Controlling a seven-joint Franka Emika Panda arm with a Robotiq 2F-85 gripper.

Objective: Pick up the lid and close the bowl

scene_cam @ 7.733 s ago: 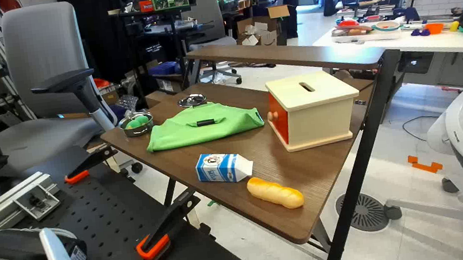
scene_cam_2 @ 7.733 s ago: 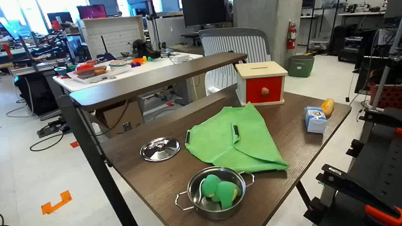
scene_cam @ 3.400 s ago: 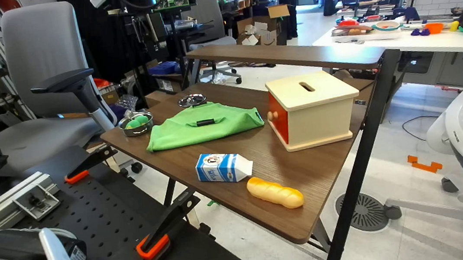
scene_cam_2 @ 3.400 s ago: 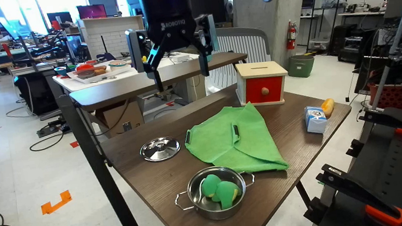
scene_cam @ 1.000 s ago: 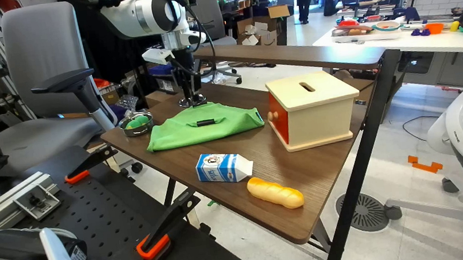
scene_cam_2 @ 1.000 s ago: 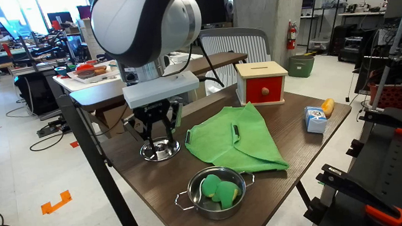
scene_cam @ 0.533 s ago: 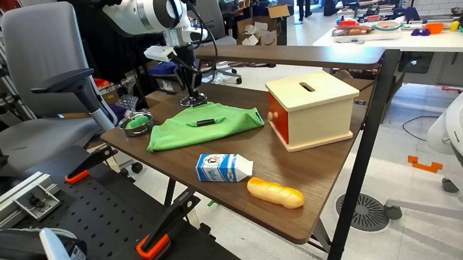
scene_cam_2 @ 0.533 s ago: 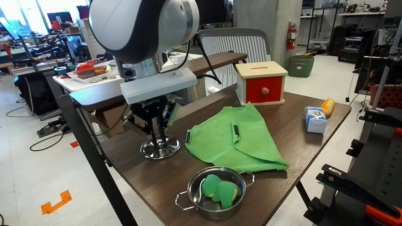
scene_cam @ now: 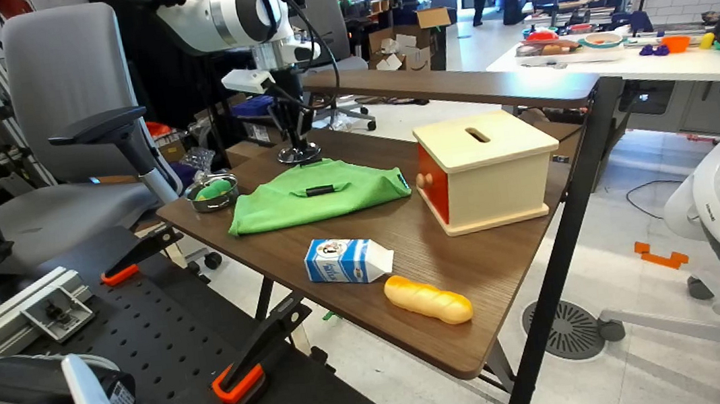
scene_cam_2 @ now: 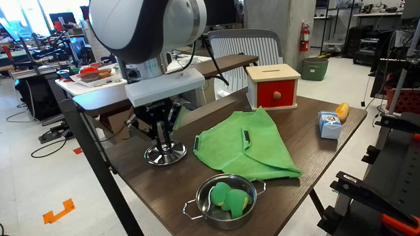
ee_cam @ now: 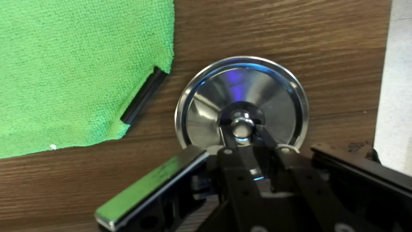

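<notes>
The lid (ee_cam: 273, 100) is a round, shiny steel disc with a small knob in its middle. My gripper (ee_cam: 243, 128) points down over it, its black fingers shut on either side of the knob. In an exterior view, the lid (scene_cam_2: 177, 152) hangs level at or barely above the table; any gap under it is too small to tell. The bowl (scene_cam_2: 229, 223) is a steel pot with two wire handles, uncovered, a green toy (scene_cam_2: 238, 202) lying in it. It stands nearer the table's corner and shows in both exterior views, but not in the wrist view.
A crumpled green cloth (scene_cam_2: 233, 147) lies beside the lid and reaches close to the bowl. Farther along the table stand a wooden box (scene_cam_2: 276, 93) with a red front, a blue-and-white carton (scene_cam: 348, 260) and a bread roll (scene_cam: 428, 299). A raised shelf (scene_cam: 455, 86) runs along one side.
After coming down from above, the spread fingers have closed on the knob over the last second. The lid and gripper have since shifted slightly upward in the exterior views. The bowl has stayed put.
</notes>
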